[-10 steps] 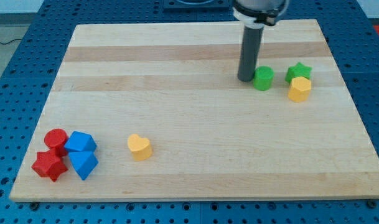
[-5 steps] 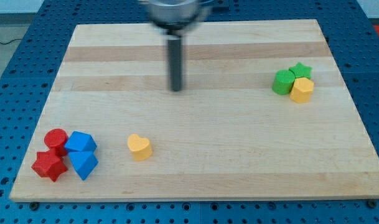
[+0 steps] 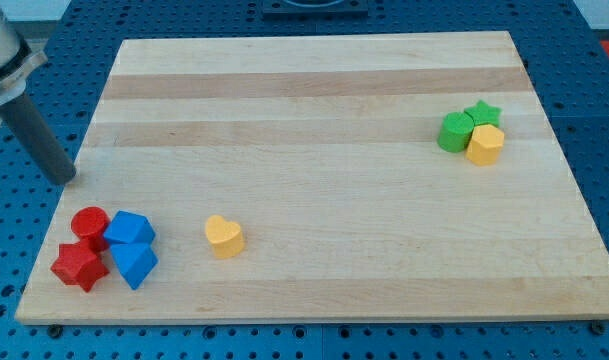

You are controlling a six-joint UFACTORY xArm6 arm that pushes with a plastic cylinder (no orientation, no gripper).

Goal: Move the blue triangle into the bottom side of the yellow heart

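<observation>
The yellow heart lies on the wooden board at the lower left of centre. The blue triangle sits to its left in a cluster near the board's bottom left corner, touching a second blue block just above it. My tip is at the board's left edge, above and to the left of that cluster, touching no block. The rod leans up toward the view's top left.
A red cylinder and a red star press against the blue blocks on their left. At the right a green cylinder, a green star and a yellow hexagon block sit bunched together.
My tip swept from the green cylinder at the right, across the board's upper middle, to the left edge. The green cylinder was pushed right against the star and yellow block.
</observation>
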